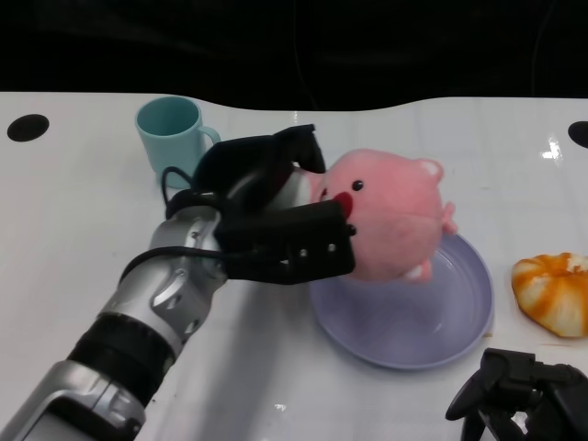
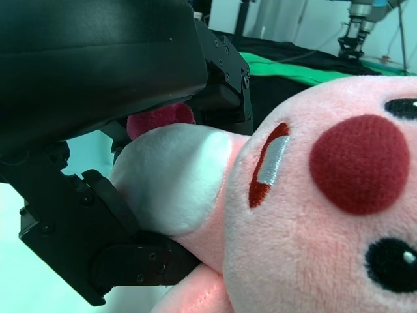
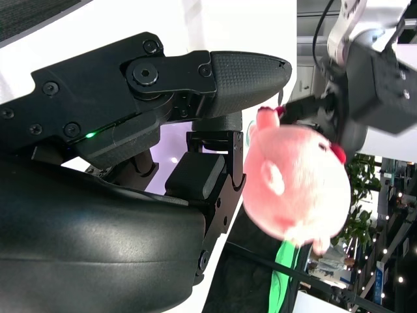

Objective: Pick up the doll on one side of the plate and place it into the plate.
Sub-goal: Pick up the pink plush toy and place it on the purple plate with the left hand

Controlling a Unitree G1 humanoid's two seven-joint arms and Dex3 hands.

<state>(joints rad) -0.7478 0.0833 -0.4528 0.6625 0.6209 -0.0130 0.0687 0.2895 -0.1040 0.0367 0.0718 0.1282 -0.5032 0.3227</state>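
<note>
Left robot hand (image 1: 276, 216) grasps the doll (image 1: 390, 220), a pink plush. Fingers close around its body, one set above and one below. Doll is held off the surface, hanging over the far-left part of the plate (image 1: 432, 317); its far end is above the plate's back rim. Left wrist view shows the white belly wedged between the black fingers (image 2: 98, 241), so the grip looks firm.

Step in hand, as I judge it: lowering and letting go. Best done by carrying the doll a little further toward the plate's middle, bringing it down until its underside meets the dish, then spreading the fingers. The plush is round and soft; dropped from height near the rim it could roll off onto the surface.

Right robot hand (image 1: 519, 395) is raised at the near edge, fingers curled, nothing visibly in it; whether fully clenched I cannot tell.

Around: teal mug (image 1: 170, 133) behind the left arm, well apart from the plate. Orange bun-like item (image 1: 556, 294) just beside the plate's right rim. Neither blocks the descent.
</note>
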